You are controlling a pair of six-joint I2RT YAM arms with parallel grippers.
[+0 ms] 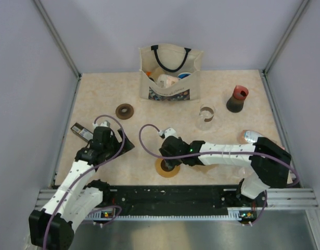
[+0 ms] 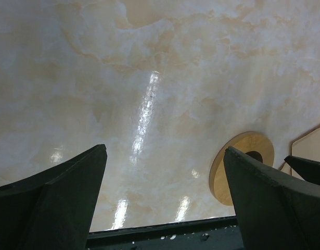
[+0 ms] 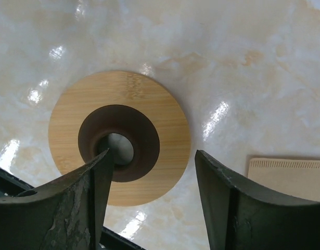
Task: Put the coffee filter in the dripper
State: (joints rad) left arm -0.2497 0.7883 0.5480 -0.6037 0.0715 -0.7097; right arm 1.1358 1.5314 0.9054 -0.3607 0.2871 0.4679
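Note:
The coffee filter [image 3: 288,177] is flat tan paper with a crimped edge, lying on the table right of my right gripper. Its corner also shows in the left wrist view [image 2: 311,148]. In the top view my right arm covers it. No blue funnel-shaped dripper shows plainly. My right gripper [image 3: 152,156] [image 1: 169,158] is open and empty, low over a tan wooden ring with a dark funnel-shaped centre [image 3: 149,112] [image 1: 164,170]. One of its fingers [image 3: 92,182] crosses the ring's hole. My left gripper [image 2: 165,151] [image 1: 120,146] is open and empty over bare table.
A cream tote bag [image 1: 170,78] stands at the back, with a blue-rimmed thing [image 1: 184,75] in it. Also here are a dark brown ring [image 1: 124,111], a clear glass cup [image 1: 206,115], a brown grinder with a red top [image 1: 237,99] and a pale blue-white thing [image 1: 251,136] by my right arm.

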